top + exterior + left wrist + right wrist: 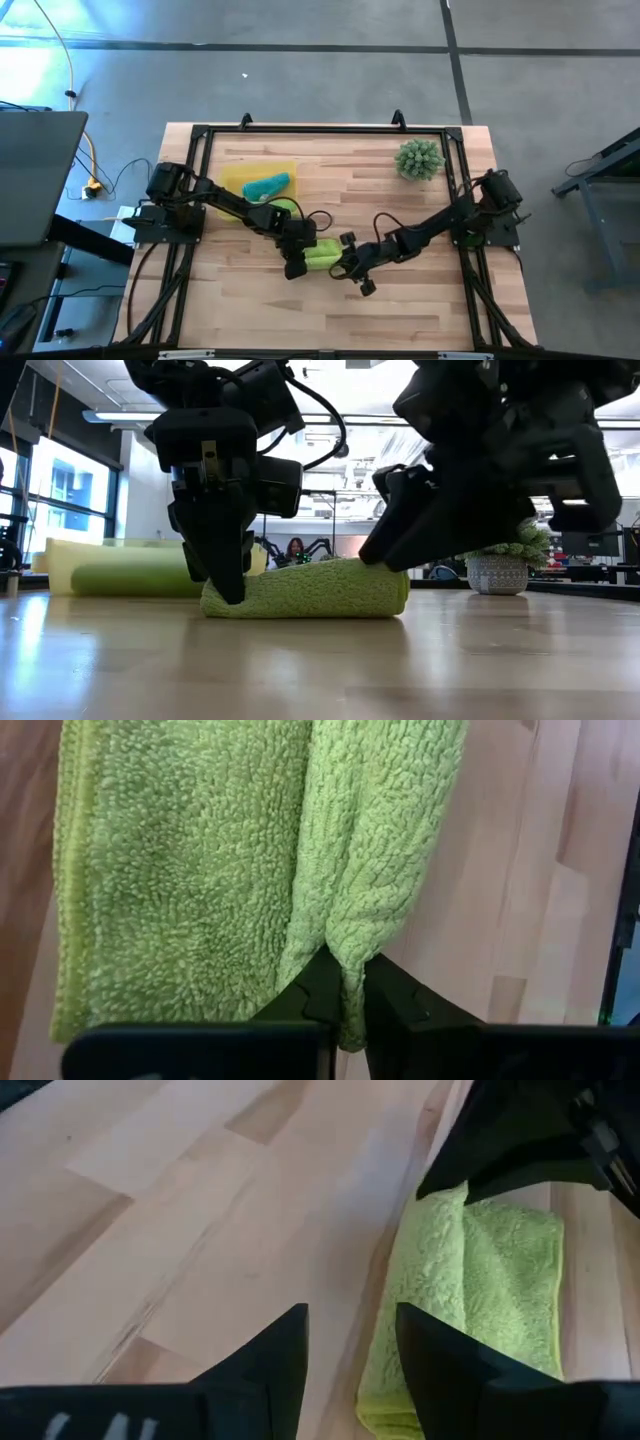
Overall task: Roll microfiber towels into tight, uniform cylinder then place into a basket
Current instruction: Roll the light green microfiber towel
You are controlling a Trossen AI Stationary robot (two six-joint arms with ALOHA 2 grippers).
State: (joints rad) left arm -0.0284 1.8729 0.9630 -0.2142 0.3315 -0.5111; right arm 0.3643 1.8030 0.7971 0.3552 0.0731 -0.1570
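Note:
A lime green microfiber towel [322, 254], partly rolled, lies on the table's middle [310, 590]. My left gripper [297, 265] stands at its left end, shut on it [345, 1020]. My right gripper [352, 275] is at the towel's right end, open, with bare wood between its fingers [350, 1370]. One right finger [440, 1370] is beside the towel [480, 1290]. The yellow basket [240, 178] at the far left holds a teal towel [266, 186]. A second lime towel [286, 207], rolled, lies at the basket's near right corner [135, 580]. My left gripper pinches a thick fold at the towel's left end [345, 975] between its two fingers. The fingers [228, 575] slant steeply down onto it from above and from the table's left. The towel lies on the table, flat part beside the rolled part. My right gripper: I cannot tell whether it touches the towel's right end [395, 575].
A spiky green plant in a pot [419, 159] stands at the far right [500, 568]. Bare wood lies along the near side of the table [330, 320]. A black frame [300, 131] borders the table's far edge.

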